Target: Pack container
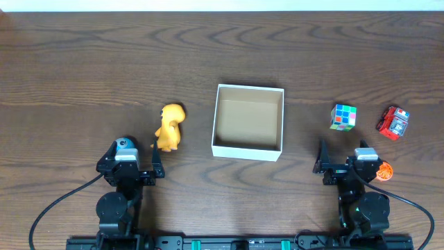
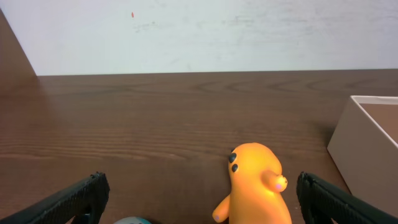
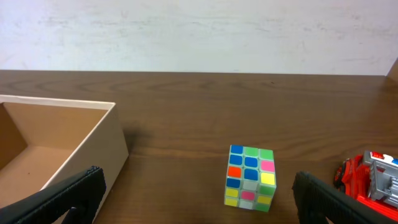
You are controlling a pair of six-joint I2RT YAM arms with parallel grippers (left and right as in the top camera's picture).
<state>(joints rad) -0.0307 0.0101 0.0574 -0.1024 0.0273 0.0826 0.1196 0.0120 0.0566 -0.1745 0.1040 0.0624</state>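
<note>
**Left gripper** (image 2: 200, 183): jaws spread wide, holding nothing. Its two dark fingers stand at either edge of the wrist view.

**Right gripper** (image 3: 198, 177): jaws likewise wide apart, holding nothing.

**Surface and room:** Both grippers are raised near the front edge of the table (image 1: 83, 69), a dark brown wood-grain surface. A pale wall (image 2: 217, 31) rises behind its far edge.

**Count:** one container, one yellow figure, one colour cube, one red toy vehicle, one blue round object, one orange round object, two cables.

**Around the left gripper:**
- The yellow figure (image 1: 170, 127) sits on the table just ahead of the left gripper, toward its right finger.
- It lies between that gripper and the left wall of the container (image 1: 247, 151), near the wall but apart from it.
- The blue round object (image 1: 125, 144) sits at the front of the left arm. Only a sliver of it shows at the lower edge of the left wrist view, and what it is cannot be told.

**Container:** It rests at the table's centre, between the two arms. Its white walls are upright and its brown floor is open to the overhead view.

**Around the right gripper:**
- The colour cube (image 1: 343, 117) stands to the right of the container, apart from it and ahead of the right gripper.
- The red toy vehicle (image 1: 393, 123) lies farther right, near the cube without touching it.
- The orange round object (image 1: 384, 171) lies close against the right side of the right arm.

**Cables:** The black cables (image 1: 49, 210) loop outward, one from each arm's gripper end.
</note>
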